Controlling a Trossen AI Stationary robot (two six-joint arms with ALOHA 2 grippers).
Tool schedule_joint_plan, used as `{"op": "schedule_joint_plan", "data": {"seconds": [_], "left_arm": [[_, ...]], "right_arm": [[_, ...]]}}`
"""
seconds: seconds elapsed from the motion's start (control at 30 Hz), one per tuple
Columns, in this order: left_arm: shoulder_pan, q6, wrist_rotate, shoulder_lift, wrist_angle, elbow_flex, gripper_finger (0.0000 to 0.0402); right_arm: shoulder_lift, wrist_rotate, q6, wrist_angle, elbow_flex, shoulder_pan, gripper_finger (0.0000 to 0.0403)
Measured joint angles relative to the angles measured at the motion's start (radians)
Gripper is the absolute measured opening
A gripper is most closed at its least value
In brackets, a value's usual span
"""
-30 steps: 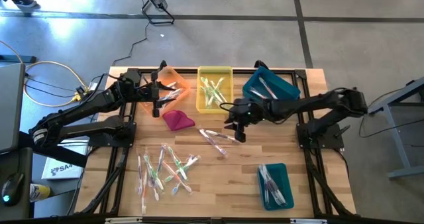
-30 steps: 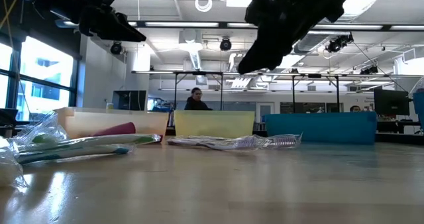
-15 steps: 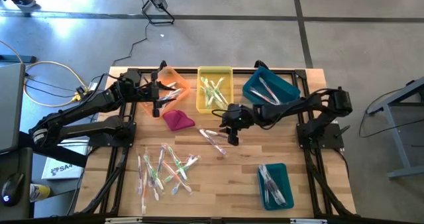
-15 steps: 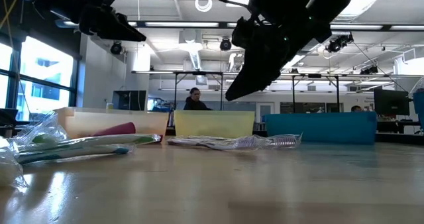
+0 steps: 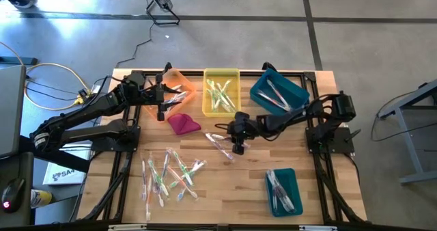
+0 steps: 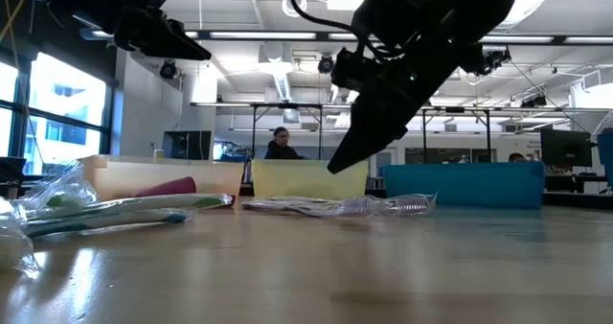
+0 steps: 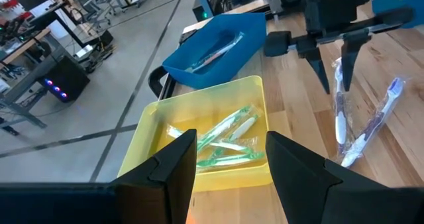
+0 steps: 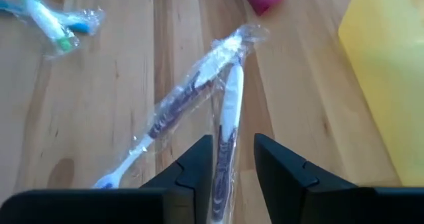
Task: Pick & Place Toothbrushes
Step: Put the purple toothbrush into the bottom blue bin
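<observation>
Wooden table (image 5: 239, 176). Right gripper (image 8: 233, 159) fingers narrowly parted, empty, hovering over two wrapped toothbrushes (image 8: 199, 98) lying crossed directly below fingertips. Left gripper (image 5: 161, 101) wide open above orange bin (image 5: 179, 87).

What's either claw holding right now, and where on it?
Nothing. The right claw is open over the wrapped toothbrush pair, not gripping. The left claw is open above the orange bin.

Bare table (image 5: 246, 169) lies open around the two wrapped toothbrushes (image 5: 222, 144); yellow bin (image 5: 221, 91) stands near.
</observation>
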Motion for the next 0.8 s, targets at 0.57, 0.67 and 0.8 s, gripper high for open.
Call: {"op": "schedule_joint_plan", "data": {"seconds": [0.57,0.67,0.8], "left_arm": [[0.000,0.008,0.000,0.000,0.001,0.000,0.0175],[0.000,0.008,0.000,0.000,0.000,0.000,0.0175],[0.000,0.008,0.000,0.000,-0.002,0.000,0.0175]], "right_arm": [[0.017,0.060,0.008,0.062,0.000,0.008,0.0154],[0.039,0.066,0.008,0.082,0.002,0.008,0.0152],[0.057,0.101,0.003,0.099,0.002,0.006,0.0154]]}}
